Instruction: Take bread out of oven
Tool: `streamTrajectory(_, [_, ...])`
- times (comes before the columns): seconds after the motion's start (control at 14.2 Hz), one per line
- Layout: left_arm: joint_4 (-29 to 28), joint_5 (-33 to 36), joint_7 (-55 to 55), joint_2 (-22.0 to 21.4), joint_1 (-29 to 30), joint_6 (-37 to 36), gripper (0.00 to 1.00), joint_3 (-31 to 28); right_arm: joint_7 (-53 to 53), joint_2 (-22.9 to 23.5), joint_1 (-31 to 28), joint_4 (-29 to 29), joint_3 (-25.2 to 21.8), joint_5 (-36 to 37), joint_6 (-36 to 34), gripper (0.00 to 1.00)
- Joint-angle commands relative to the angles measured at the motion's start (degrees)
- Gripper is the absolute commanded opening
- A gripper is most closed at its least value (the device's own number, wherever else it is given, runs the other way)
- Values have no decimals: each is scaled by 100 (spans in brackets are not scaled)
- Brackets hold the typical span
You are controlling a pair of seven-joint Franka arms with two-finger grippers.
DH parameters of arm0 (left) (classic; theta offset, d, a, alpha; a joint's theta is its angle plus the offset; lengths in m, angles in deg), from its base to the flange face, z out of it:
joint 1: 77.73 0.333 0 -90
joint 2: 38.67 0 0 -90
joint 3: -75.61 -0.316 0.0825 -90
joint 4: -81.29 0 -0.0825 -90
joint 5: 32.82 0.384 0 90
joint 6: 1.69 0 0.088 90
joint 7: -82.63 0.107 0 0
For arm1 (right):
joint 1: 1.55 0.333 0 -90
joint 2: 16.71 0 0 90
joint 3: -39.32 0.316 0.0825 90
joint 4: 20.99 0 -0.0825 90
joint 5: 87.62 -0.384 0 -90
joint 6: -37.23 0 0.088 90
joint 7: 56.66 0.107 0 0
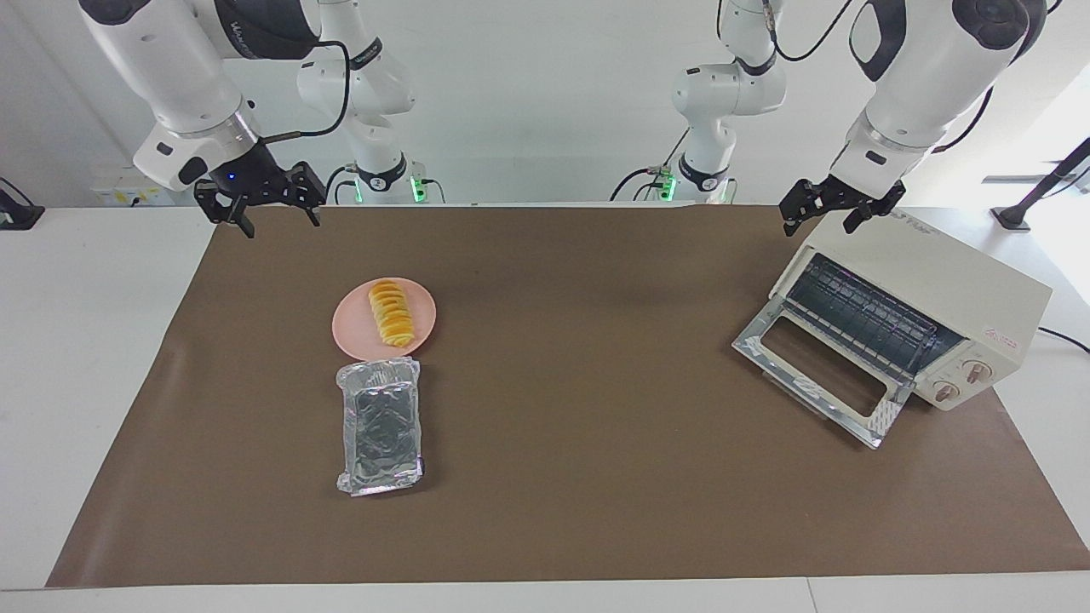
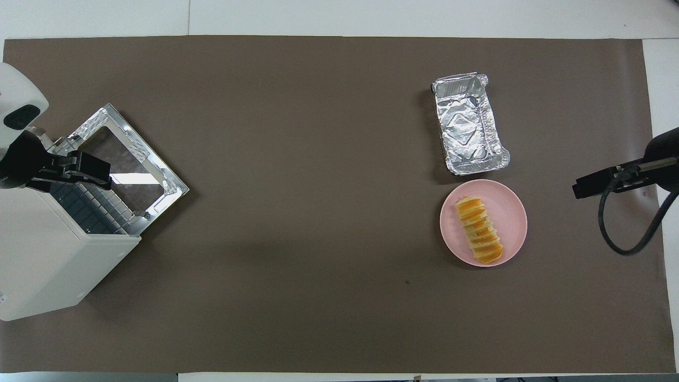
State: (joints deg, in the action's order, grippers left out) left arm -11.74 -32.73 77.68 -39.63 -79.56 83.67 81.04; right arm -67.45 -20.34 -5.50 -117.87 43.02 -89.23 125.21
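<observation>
Bread (image 1: 392,315): a small loaf of yellow-orange ridged segments, lying on the pink plate (image 1: 353,340), already outside the oven, toward the right arm's end of the table.
Oven (image 1: 979,294): cream-white toaster oven at the left arm's end of the table; glass door (image 1: 822,375) dropped fully open, dark wire rack (image 1: 869,319) visible with nothing on it.
Foil tray (image 1: 381,426): crinkled silver tray, empty, just beside the plate and farther from the robots.
Task status: judged complete or nearly so (loaf on the plate, rack bare).
Handling, bread: likely light and soft; the segments could compress or separate under a hard squeeze. The crust looks dry, so slip is a minor concern.
Grasp location: across the narrow width near the loaf's middle, with low closing force (an end grasp would probably let the loaf sag or tear).
Left gripper (image 1: 839,209): over the oven's open front and door, fingers spread apart, holding nothing; contact with the casing cannot be confirmed.
Right gripper (image 1: 277,213): raised over the right arm's end of the mat, well apart from the plate, fingers spread wide, holding nothing.
Brown mat (image 1: 579,477): covers the work area under all items.
</observation>
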Motion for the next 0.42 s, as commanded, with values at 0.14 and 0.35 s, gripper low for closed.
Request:
streamTrajectory(0.14, [-111,-44,11,-141,105,-2,100,63,-99,108,-106,134,87,81,-79,100])
streamTrajectory(0.35, [-111,-44,20,-141,105,-2,100,72,-90,108,-97,143,87,81,-62,100])
